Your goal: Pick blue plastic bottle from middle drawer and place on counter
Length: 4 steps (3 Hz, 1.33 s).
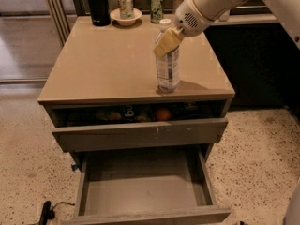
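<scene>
The blue plastic bottle stands upright on the counter, near its front right part. My gripper comes in from the upper right and is shut on the bottle's upper part, just under the white cap. One tan finger lies across the front of the neck; the other is hidden behind the bottle. Below, the middle drawer is pulled out wide and its grey floor is bare.
A black flask, a white bowl holding a can, and another can stand along the counter's back edge. The drawer above is slightly open, with an orange and cans inside. A black cable lies on the floor.
</scene>
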Motion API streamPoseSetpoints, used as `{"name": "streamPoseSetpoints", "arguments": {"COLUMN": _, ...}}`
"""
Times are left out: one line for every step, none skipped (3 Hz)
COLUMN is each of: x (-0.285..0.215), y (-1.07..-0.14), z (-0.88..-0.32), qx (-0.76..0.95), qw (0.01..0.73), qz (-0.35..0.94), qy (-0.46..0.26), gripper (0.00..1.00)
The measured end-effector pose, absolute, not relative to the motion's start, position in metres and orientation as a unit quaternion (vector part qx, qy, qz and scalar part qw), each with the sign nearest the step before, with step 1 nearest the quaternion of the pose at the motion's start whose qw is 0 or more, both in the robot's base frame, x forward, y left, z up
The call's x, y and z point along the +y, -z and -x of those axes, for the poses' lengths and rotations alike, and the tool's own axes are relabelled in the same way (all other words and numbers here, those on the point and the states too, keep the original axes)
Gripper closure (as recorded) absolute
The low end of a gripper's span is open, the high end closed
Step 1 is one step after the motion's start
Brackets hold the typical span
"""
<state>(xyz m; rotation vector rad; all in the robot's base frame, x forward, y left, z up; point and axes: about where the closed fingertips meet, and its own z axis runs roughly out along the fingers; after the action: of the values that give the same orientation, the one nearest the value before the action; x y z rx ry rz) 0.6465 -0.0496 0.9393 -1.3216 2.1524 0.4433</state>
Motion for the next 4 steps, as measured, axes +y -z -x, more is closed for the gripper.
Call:
{"name": "streamPoseSetpoints", "arguments": {"x": -0.045, "y": -0.956, "z": -0.651, "qx": 0.802, "qw": 0.293, "qz": 0.493, "qy": -0.169, "gripper": 1.00}}
{"name": "streamPoseSetpoints", "arguments": {"x": -0.037, "y": -0.974, "z": -0.652, "qx": 0.795, "qw": 0.304, "qz": 0.497, "qy": -0.172, "gripper": 1.00}}
{"name": "streamPoseSetpoints", "arguments": {"x": -0.029, "y": -0.980, "z": -0.653, "qx": 0.786, "qw": 0.315, "qz": 0.500, "qy": -0.183, "gripper": 1.00}}
{"name": "streamPoseSetpoints", "arguments": {"x": -0.021, "y": -0.975, "z": -0.652, "qx": 0.778, "qw": 0.323, "qz": 0.501, "qy": -0.199, "gripper": 1.00}}
